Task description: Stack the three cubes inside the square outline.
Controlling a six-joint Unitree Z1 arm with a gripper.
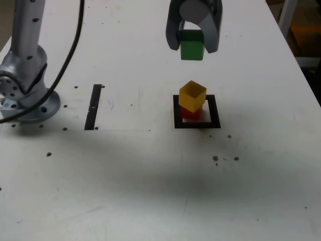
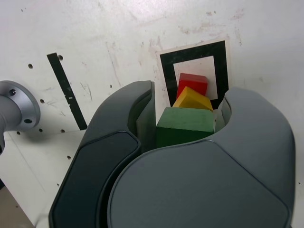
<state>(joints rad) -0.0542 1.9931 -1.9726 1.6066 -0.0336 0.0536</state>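
The red cube [image 1: 190, 113] sits inside the black square outline [image 1: 196, 124], and the yellow cube [image 1: 192, 95] rests on top of it, turned a little. My gripper [image 1: 193, 44] hangs in the air above and behind this stack, shut on the green cube [image 1: 191, 45]. In the wrist view the green cube [image 2: 184, 125] is clamped between the two grey fingers [image 2: 142, 118], with the yellow cube [image 2: 192, 99], the red cube [image 2: 193, 83] and the square outline [image 2: 167, 66] below it.
A straight black tape strip [image 1: 93, 106] lies on the white table toward the exterior view's left. The arm's round metal base [image 1: 27, 100] and its black cable [image 1: 70, 50] stand at the far left. Small dark specks dot the tabletop [image 1: 150, 191].
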